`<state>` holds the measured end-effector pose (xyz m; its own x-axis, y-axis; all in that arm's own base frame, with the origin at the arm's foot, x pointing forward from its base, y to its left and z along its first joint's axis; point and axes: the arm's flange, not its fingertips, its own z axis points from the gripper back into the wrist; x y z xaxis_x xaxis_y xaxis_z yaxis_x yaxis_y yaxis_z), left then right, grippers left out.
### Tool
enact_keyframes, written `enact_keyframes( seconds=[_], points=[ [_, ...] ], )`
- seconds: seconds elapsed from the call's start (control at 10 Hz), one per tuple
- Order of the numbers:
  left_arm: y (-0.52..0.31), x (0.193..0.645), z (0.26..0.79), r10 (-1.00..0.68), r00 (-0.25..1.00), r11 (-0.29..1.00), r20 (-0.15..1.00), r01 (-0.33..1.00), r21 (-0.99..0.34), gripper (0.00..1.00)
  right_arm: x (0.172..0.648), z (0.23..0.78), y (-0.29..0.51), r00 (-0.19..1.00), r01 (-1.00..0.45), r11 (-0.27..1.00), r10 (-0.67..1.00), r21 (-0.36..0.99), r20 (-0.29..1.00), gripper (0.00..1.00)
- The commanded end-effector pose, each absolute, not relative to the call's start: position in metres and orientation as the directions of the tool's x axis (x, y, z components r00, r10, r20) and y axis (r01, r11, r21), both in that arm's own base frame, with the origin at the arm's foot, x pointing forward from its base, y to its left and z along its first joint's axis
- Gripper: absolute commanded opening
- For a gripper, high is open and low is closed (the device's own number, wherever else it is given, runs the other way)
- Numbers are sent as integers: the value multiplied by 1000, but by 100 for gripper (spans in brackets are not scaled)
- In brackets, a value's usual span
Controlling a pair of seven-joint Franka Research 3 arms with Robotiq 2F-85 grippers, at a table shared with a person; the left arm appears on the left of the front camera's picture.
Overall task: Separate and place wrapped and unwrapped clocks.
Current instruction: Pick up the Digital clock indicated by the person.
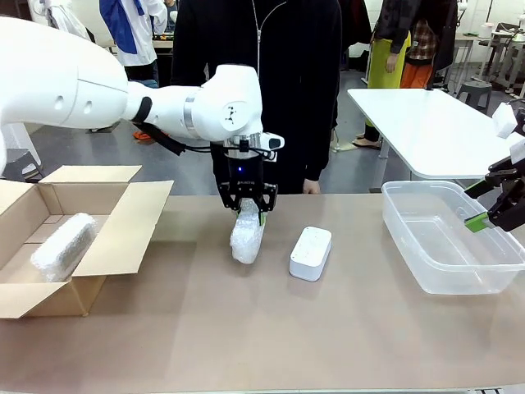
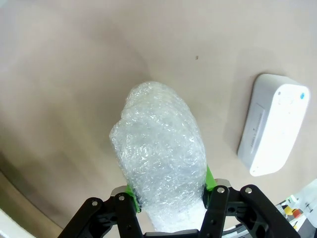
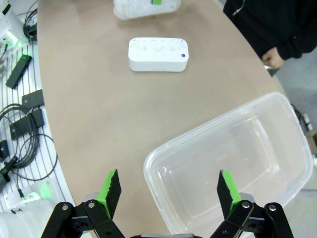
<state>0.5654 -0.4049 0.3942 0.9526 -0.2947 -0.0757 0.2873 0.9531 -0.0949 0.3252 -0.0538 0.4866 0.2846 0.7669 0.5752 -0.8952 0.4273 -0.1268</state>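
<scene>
A bubble-wrapped clock (image 1: 247, 235) stands tilted near the table's middle, with my left gripper (image 1: 247, 212) shut on its upper end. From the left wrist camera the same wrapped clock (image 2: 161, 153) rises between the green pads (image 2: 210, 179). The bare white clock (image 1: 311, 253) lies just to its right on the table, also seen as the white clock (image 2: 273, 124) and the white clock (image 3: 158, 54). Another wrapped clock (image 1: 62, 245) lies inside the cardboard box (image 1: 107, 246). My right gripper (image 1: 490, 211) hovers open over the clear tub (image 1: 459, 283), fingers (image 3: 111, 191) wide apart.
A person in black stands at the far edge, one hand (image 1: 311, 187) near the table. The clear tub (image 3: 287, 119) holds nothing. Cables and small devices (image 3: 20, 124) lie off the table's edge in the right wrist view.
</scene>
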Motion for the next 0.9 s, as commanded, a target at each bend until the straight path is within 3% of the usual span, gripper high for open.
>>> enact_keyframes(
  seconds=[0.0, 0.1, 0.2, 0.3, 0.4, 0.6, 0.7, 0.8],
  points=[
    [-400, 566, 422, -280, 959, 957, -36, 276, -85, 14, 327, 484, -54, 266, -903, 414, 753, -119, 601, 100],
    [-399, 566, 435, -277, 961, 957, -18, 274, -95, 33, 327, 484, -54, 266, -903, 414, 753, -119, 601, 100],
    [-400, 563, 449, -283, 959, 955, 10, 282, -92, 0, 327, 484, -54, 266, -903, 414, 753, -119, 601, 100],
    [-403, 560, 462, -290, 956, 953, 36, 292, -78, 13, 327, 484, -54, 266, -903, 414, 753, -119, 601, 100],
    [-404, 556, 468, -297, 954, 951, 44, 299, -72, 0, 327, 484, -54, 266, -903, 414, 753, -119, 601, 100],
    [-406, 555, 470, -299, 953, 952, 43, 301, -62, 0, 327, 484, -54, 266, -903, 414, 753, -119, 601, 100],
    [-406, 554, 471, -300, 953, 951, 42, 302, -60, 33, 327, 484, -54, 266, -903, 414, 753, -119, 601, 100],
    [-406, 553, 471, -302, 952, 951, 44, 304, -59, 33, 327, 484, -54, 266, -903, 414, 753, -119, 601, 100]
  ],
)
